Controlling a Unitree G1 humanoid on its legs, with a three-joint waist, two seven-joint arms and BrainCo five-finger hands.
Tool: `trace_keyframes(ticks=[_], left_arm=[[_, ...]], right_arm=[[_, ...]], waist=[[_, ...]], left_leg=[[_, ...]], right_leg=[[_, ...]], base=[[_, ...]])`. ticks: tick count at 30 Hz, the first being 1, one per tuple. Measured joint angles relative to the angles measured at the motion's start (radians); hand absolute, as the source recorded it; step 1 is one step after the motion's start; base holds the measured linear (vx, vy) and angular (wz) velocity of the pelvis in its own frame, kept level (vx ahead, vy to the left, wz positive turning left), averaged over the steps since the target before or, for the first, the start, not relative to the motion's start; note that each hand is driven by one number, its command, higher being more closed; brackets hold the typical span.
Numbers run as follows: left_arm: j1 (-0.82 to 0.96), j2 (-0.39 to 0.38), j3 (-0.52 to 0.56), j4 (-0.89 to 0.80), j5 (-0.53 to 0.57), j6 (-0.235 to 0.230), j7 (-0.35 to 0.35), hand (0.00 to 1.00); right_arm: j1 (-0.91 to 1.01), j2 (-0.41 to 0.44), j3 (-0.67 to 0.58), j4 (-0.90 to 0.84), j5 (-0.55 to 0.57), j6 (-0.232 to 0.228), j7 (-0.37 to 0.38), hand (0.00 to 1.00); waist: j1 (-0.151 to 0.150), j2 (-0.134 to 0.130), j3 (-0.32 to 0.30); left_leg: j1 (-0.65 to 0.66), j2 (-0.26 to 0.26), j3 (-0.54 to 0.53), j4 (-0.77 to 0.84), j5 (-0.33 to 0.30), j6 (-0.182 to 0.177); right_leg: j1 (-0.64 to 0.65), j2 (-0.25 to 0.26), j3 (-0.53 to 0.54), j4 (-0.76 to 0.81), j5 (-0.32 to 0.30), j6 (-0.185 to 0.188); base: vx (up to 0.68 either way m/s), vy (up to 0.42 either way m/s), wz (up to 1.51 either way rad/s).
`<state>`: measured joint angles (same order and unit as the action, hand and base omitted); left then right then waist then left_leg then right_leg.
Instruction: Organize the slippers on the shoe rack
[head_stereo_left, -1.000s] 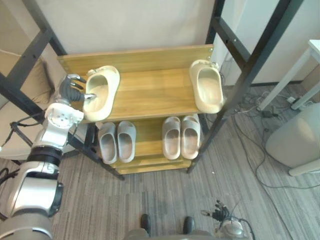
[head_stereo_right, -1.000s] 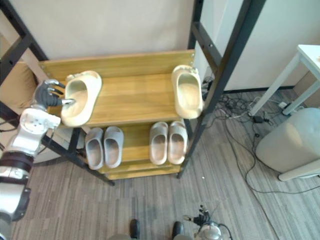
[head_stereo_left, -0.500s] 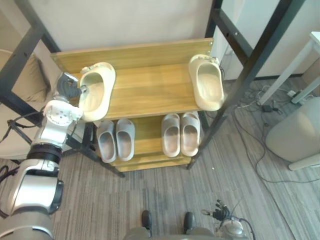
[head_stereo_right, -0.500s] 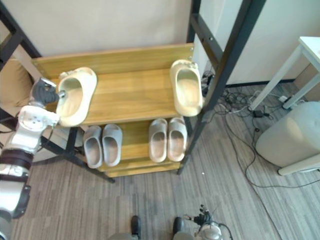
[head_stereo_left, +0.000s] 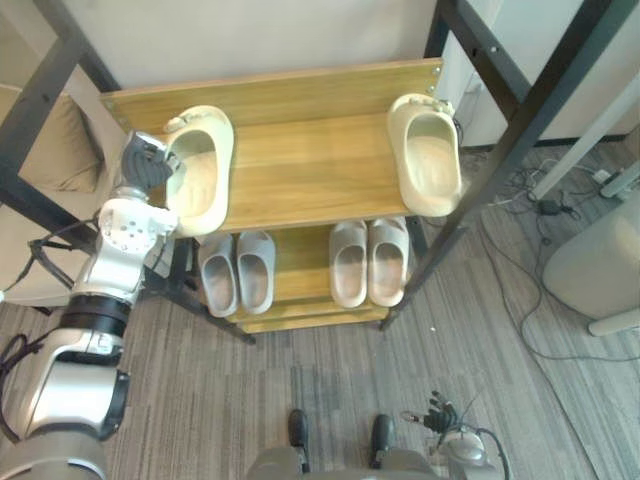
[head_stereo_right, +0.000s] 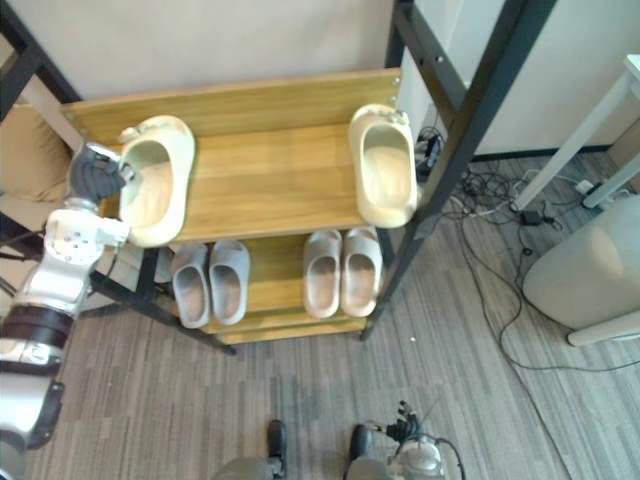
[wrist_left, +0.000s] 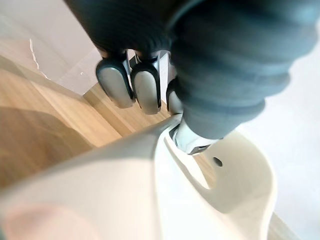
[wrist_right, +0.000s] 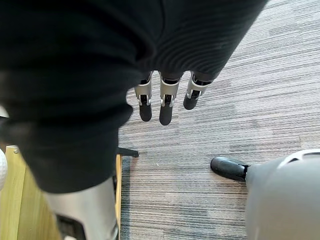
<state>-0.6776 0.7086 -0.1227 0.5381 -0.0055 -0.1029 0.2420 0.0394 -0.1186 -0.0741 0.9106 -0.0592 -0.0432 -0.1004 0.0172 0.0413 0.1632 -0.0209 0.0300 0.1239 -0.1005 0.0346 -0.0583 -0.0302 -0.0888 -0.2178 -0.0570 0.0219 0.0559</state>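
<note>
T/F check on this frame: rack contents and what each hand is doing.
1. The left hand grips the rim of the left cream slipper on the top shelf. True.
2. Both cream slippers sit together as a pair. False: the other cream slipper lies at the top shelf's right end, well apart.
3. The lower shelf holds four grey slippers in two pairs. True.
4. The right hand holds a slipper. False: it hangs open above the floor, holding nothing.
</note>
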Motion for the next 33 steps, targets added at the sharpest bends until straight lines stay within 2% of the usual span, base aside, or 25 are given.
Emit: trace_keyframes(ticks=[4, 12, 25, 26, 33], left_arm=[[0.008, -0.036, 0.008, -0.052, -0.021, -0.003, 0.034, 1.00], [0.009, -0.089, 0.007, -0.130, -0.039, -0.020, 0.040, 1.00], [0.005, -0.140, -0.038, -0.136, -0.062, -0.020, 0.057, 1.00], [0.002, -0.140, -0.040, -0.136, -0.067, -0.020, 0.059, 0.00], [-0.011, -0.139, -0.041, -0.136, -0.067, -0.020, 0.074, 0.00]], right_arm=[[-0.002, -0.001, 0.002, 0.001, 0.000, 0.000, -0.001, 0.00], [-0.011, -0.002, 0.009, 0.001, 0.000, 0.000, -0.020, 0.00], [-0.022, -0.007, 0.039, 0.001, 0.000, 0.001, -0.027, 0.00], [-0.022, -0.007, 0.039, 0.001, 0.000, 0.002, -0.028, 0.00], [-0.022, -0.009, 0.038, 0.001, 0.001, 0.003, -0.030, 0.00]], waist=[[-0.006, 0.005, 0.005], [-0.025, 0.009, 0.013], [-0.043, 0.033, 0.026], [-0.046, 0.033, 0.026], [-0.055, 0.047, 0.034]], left_leg=[[-0.003, -0.008, -0.008, 0.000, 0.002, 0.003], [-0.003, -0.011, -0.023, 0.000, 0.003, 0.005], [-0.008, -0.012, -0.024, 0.000, 0.003, 0.005], [-0.012, -0.012, -0.023, 0.000, 0.003, 0.005], [-0.015, -0.012, -0.022, 0.000, 0.003, 0.005]], right_leg=[[0.010, -0.006, -0.011, -0.017, 0.010, 0.002], [0.016, -0.008, -0.023, -0.019, 0.010, 0.002], [0.012, -0.008, -0.023, -0.025, 0.013, 0.000], [0.011, -0.008, -0.023, -0.031, 0.017, 0.000], [0.005, -0.008, -0.017, -0.031, 0.019, -0.002]], base=[[0.00, 0.016, 0.06], [0.00, 0.005, 0.04], [0.00, 0.000, 0.00], [0.00, 0.000, 0.00], [0.00, 0.002, -0.02]])
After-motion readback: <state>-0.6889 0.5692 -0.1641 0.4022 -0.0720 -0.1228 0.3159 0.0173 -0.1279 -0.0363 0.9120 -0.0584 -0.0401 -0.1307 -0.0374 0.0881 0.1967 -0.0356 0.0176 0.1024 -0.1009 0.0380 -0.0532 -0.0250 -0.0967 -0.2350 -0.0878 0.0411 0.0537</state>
